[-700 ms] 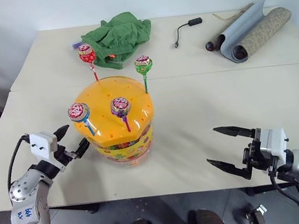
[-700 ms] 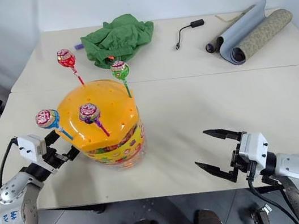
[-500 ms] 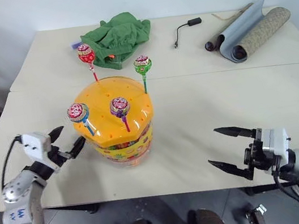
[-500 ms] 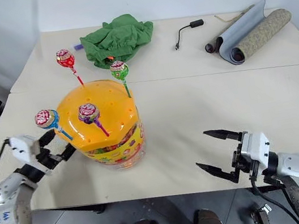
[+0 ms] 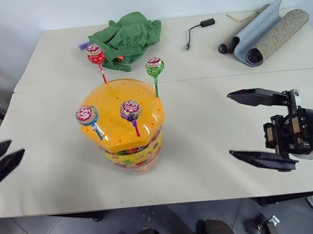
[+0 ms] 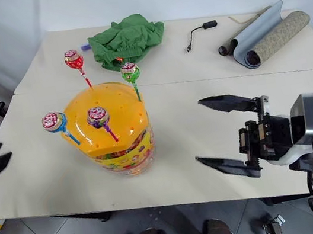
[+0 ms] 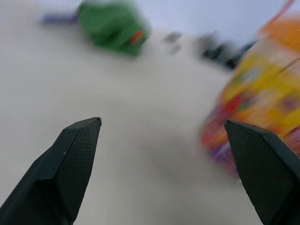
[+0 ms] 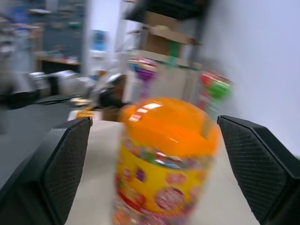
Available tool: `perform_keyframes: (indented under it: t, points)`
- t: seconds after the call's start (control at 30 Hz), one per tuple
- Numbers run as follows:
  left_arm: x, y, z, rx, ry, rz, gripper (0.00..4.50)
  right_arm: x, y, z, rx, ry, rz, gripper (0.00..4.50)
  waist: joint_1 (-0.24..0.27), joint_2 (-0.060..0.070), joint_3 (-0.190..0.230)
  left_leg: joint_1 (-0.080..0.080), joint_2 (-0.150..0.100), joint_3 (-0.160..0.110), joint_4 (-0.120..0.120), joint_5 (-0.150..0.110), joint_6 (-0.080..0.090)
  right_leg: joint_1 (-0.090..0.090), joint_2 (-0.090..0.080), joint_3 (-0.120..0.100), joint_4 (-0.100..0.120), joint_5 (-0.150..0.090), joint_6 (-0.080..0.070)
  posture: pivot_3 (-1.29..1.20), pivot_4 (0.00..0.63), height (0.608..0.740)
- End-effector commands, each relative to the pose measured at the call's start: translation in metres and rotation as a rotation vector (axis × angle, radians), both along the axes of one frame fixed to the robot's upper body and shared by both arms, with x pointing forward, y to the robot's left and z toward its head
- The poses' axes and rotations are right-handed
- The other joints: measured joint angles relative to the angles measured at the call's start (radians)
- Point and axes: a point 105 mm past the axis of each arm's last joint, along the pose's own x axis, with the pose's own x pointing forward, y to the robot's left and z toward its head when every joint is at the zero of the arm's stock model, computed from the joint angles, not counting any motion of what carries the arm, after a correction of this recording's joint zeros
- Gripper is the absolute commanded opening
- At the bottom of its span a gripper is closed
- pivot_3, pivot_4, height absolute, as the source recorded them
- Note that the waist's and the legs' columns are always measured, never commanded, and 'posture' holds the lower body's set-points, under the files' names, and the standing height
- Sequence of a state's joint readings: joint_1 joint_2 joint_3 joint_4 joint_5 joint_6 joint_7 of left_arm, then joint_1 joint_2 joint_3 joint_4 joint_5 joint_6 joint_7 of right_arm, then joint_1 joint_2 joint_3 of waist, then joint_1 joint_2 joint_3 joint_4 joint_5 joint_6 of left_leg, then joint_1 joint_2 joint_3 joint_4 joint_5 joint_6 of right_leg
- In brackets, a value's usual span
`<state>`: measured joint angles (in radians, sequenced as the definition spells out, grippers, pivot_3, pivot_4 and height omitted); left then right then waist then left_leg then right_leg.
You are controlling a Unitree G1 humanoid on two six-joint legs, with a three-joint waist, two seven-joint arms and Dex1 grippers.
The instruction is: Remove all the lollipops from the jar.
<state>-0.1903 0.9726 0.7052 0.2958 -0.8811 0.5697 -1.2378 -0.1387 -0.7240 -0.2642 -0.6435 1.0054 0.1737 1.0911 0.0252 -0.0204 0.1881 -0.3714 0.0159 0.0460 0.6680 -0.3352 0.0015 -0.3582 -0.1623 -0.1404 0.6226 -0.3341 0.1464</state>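
Note:
The jar [image 5: 131, 151], a clear tub with a domed orange lid [image 5: 112, 103], stands left of the table's middle. Several lollipops stick up from the lid on thin sticks: a red-stick one [image 5: 95, 54] at the back, a green-stick one [image 5: 155, 67] at the right, a blue-stick one [image 5: 86, 115] and a purple-stick one [image 5: 131, 110] in front. My left gripper [image 5: 15, 149] is open at the table's left edge, well clear of the jar. My right gripper [image 5: 230, 124] hangs open to the right of the jar, pointing at it, with nothing held. The right wrist view shows the jar [image 8: 164, 159] between the fingers.
A crumpled green cloth [image 5: 125, 35] lies behind the jar. A black cable with a plug [image 5: 197, 28] and two rolled mats [image 5: 265, 30] lie at the back right. A seam [image 5: 245, 73] runs across the table behind the jar.
My left gripper has drawn back from the jar's side to the left edge. My right gripper has risen and swung to face the jar. Nothing was grasped.

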Motion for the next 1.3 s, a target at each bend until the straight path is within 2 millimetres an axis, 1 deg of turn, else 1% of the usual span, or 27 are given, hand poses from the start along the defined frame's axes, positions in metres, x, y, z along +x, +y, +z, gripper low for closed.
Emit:
perform_keyframes:
  t: [0.03, 0.13, 0.2, 0.27, 0.3, 0.37, 0.4, 0.5, 0.6, 0.67, 0.73, 0.9, 1.1, 1.2, 1.3]
  points:
    - [-0.008, -0.028, 0.049, 0.006, -0.170, -0.101, 4.46, -0.004, 0.003, 0.001, -0.029, -0.024, 0.041, 4.50, -0.004, 0.000, 0.000, 0.000, 0.000, 0.000, 0.000, 0.000, 0.000, 0.000, 0.000, 0.001, 0.000, 0.000, 0.000, 0.00, 0.150, 0.740]
    - [0.001, -0.046, 0.063, 0.013, -0.239, -0.111, 4.46, 0.002, 0.001, 0.003, -0.006, 0.025, 0.026, 4.50, -0.006, 0.000, 0.000, 0.001, -0.001, 0.001, -0.001, 0.000, 0.000, 0.000, 0.000, 0.000, 0.000, 0.000, 0.000, 0.00, 0.150, 0.740]
    - [0.016, -0.076, 0.068, 0.033, -0.268, -0.155, 4.46, 0.013, -0.002, 0.013, 0.062, 0.088, 0.004, 4.50, -0.007, 0.000, 0.000, 0.002, -0.002, 0.001, -0.001, 0.000, 0.000, 0.000, 0.000, 0.001, 0.001, 0.000, 0.000, 0.00, 0.150, 0.740]
    - [0.029, -0.096, 0.069, 0.062, -0.272, -0.176, 4.46, 0.020, -0.003, 0.022, 0.120, 0.144, -0.005, 4.50, -0.007, 0.000, 0.000, 0.001, -0.002, 0.001, 0.001, 0.000, 0.000, 0.000, 0.000, 0.001, 0.001, 0.000, 0.000, 0.00, 0.150, 0.740]
    - [0.035, -0.101, 0.070, 0.066, -0.268, -0.173, 4.46, 0.021, -0.002, 0.025, 0.130, 0.159, -0.002, 4.50, -0.007, 0.000, 0.000, 0.001, -0.002, 0.001, 0.002, 0.000, 0.000, 0.000, 0.000, 0.001, 0.002, 0.000, 0.000, 0.00, 0.150, 0.740]
    - [0.051, -0.118, 0.067, 0.089, -0.235, -0.191, 4.46, 0.022, -0.001, 0.032, 0.166, 0.173, 0.001, 4.50, -0.006, 0.000, 0.000, 0.001, -0.002, 0.001, 0.002, 0.000, 0.000, 0.000, 0.000, 0.001, 0.002, 0.000, 0.000, 0.00, 0.150, 0.740]
    - [0.055, -0.124, 0.065, 0.084, -0.209, -0.206, 4.46, 0.022, -0.001, 0.033, 0.171, 0.167, -0.003, 4.50, -0.006, 0.000, 0.000, 0.001, -0.002, 0.001, 0.002, 0.000, 0.000, 0.000, 0.001, 0.000, 0.002, 0.000, 0.000, 0.00, 0.150, 0.740]
    - [0.059, -0.141, 0.062, 0.088, -0.161, -0.288, 4.46, 0.023, 0.001, 0.031, 0.152, 0.151, -0.017, 4.50, -0.009, 0.000, 0.000, 0.000, -0.002, 0.002, 0.001, 0.000, 0.000, -0.001, 0.001, 0.000, 0.002, 0.000, 0.000, 0.00, 0.150, 0.740]
    - [0.062, -0.146, 0.060, 0.091, -0.138, -0.323, 4.46, 0.023, 0.003, 0.030, 0.145, 0.149, -0.030, 4.50, -0.014, 0.000, 0.000, 0.000, -0.002, 0.003, -0.001, 0.000, 0.000, -0.002, 0.001, 0.000, 0.001, 0.000, 0.000, 0.00, 0.150, 0.740]
    - [0.064, -0.147, 0.061, 0.092, -0.137, -0.323, 4.07, 0.022, 0.003, 0.028, 0.137, 0.148, -0.041, 4.50, -0.014, 0.000, 0.000, 0.000, -0.002, 0.003, 0.000, 0.000, 0.000, -0.002, 0.001, 0.000, 0.001, 0.000, 0.000, 0.00, 0.150, 0.740]
    - [0.065, -0.145, 0.061, 0.076, -0.122, -0.323, 3.58, 0.022, 0.002, 0.026, 0.133, 0.146, -0.055, 4.50, -0.014, 0.000, 0.000, 0.000, -0.002, 0.003, 0.000, 0.000, 0.000, -0.002, 0.001, 0.000, 0.001, 0.000, 0.000, 0.00, 0.150, 0.740]
    - [0.066, -0.149, 0.062, 0.069, -0.125, -0.349, 2.00, 0.025, -0.001, 0.022, 0.144, 0.138, -0.101, 4.50, -0.013, 0.000, 0.000, 0.000, -0.002, 0.002, 0.000, 0.000, 0.000, -0.002, 0.001, 0.000, 0.001, 0.000, 0.000, 0.00, 0.150, 0.740]
    - [0.069, -0.164, 0.066, 0.058, -0.149, -0.416, 0.09, 0.026, 0.001, 0.022, 0.153, 0.130, -0.118, 4.50, -0.003, 0.000, 0.000, -0.001, -0.002, 0.002, 0.002, 0.000, 0.000, -0.001, 0.001, 0.000, 0.001, 0.000, 0.000, 0.00, 0.150, 0.740]
    - [0.066, -0.167, 0.066, 0.060, -0.160, -0.455, 0.04, 0.026, 0.001, 0.022, 0.154, 0.129, -0.121, 4.50, -0.004, 0.000, 0.000, -0.001, -0.002, 0.003, 0.001, 0.000, 0.000, -0.001, 0.001, 0.000, 0.001, 0.000, 0.000, 0.00, 0.150, 0.740]
    - [0.066, -0.166, 0.068, 0.039, -0.166, -0.459, 0.04, 0.026, 0.001, 0.021, 0.153, 0.128, -0.124, 4.50, -0.004, 0.000, 0.000, -0.001, -0.002, 0.003, 0.001, 0.000, 0.000, -0.002, 0.001, 0.000, 0.001, 0.000, 0.000, 0.00, 0.150, 0.740]
